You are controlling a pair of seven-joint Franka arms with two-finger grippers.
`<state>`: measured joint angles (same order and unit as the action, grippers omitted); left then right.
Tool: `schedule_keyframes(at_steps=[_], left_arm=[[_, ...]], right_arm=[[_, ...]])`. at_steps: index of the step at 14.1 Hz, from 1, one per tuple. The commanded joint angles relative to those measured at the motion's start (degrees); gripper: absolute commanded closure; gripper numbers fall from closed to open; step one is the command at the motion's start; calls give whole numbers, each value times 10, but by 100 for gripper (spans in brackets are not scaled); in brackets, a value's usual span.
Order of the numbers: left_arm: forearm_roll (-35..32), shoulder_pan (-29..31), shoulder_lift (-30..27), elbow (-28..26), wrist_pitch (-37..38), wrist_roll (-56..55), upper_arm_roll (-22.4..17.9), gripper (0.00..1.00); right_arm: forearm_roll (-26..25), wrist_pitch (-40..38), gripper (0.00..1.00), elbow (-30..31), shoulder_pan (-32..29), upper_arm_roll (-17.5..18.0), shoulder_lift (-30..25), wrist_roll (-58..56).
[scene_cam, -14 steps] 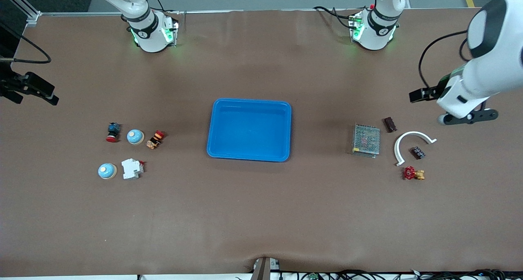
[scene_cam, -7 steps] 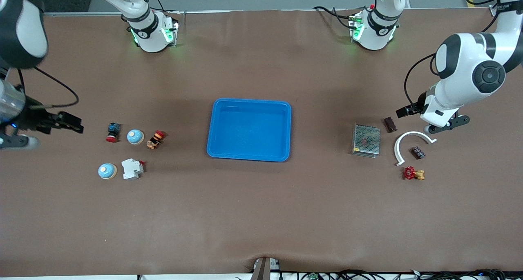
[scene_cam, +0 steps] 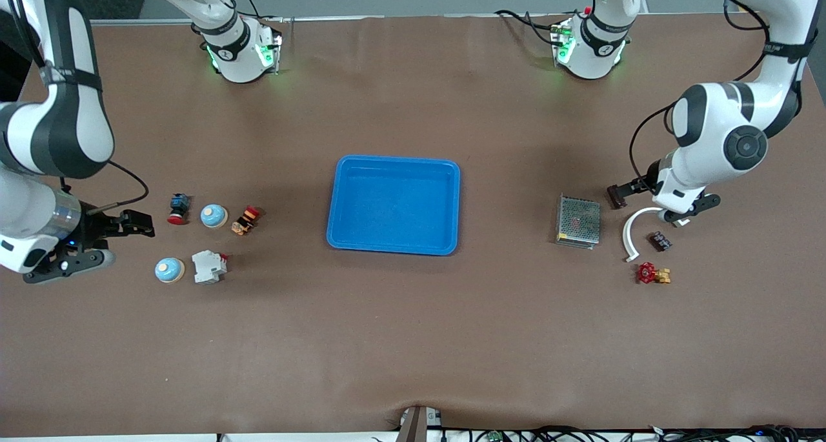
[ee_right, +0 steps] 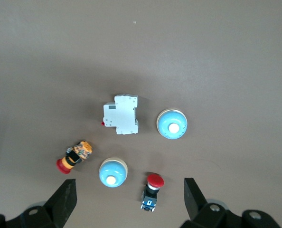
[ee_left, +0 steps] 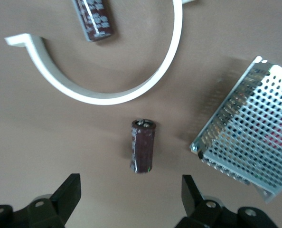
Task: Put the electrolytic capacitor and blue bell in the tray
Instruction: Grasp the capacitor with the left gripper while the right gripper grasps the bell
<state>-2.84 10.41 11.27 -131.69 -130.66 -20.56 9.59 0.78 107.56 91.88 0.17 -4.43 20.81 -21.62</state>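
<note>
**Both arms lined up over their targets, tray waiting empty**

The left pincer hangs spread wide over the electrolytic capacitor, a dark maroon cylinder lying on its side on the brown surface. It sits between the white curved bracket and the perforated metal power supply. The fingers straddle the can across its narrow width, so judging by that alignment, a straight descent should catch it by its sides. A second, similar capacitor lies inside the bracket's arc, well apart from the one framed.

At the right arm's end, the right pincer is also released, hovering over the cluster of parts: two blue bells, a white circuit breaker, a red pushbutton and an orange-and-red switch. One bell lies close to the fingers' line, likely the pick.

The blue tray rests mid-surface between the two groups, nothing in it yet, reachable by either arm.
</note>
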Motion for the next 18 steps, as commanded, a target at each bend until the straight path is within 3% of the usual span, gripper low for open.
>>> schedule_keyframes(at_steps=[1, 5, 6, 9, 10, 13, 18], left_arm=[[-9, 6, 42, 3, -42, -10, 4, 15], [-9, 6, 91, 4, -94, -9, 3, 27], [-9, 6, 95, 5, -96, -9, 3, 40], [-9, 6, 86, 4, -87, -5, 3, 95], [-9, 6, 82, 4, -80, -5, 3, 100], [-9, 5, 57, 10, -42, -6, 5, 100], [-9, 0, -1, 66, 87, -16, 30, 100]], right_arm=[[-9, 58, 0, 36, -10, 5, 10, -16], [-9, 214, 0, 116, -27, 5, 19, -161], [-8, 228, 0, 112, -35, 5, 35, -219], [-7, 269, 0, 92, -53, 5, 82, -377], [-4, 284, 0, 92, -56, 5, 96, -407], [-3, 294, 0, 93, -59, 5, 124, -442], [-4, 307, 0, 92, -56, 5, 153, -454]])
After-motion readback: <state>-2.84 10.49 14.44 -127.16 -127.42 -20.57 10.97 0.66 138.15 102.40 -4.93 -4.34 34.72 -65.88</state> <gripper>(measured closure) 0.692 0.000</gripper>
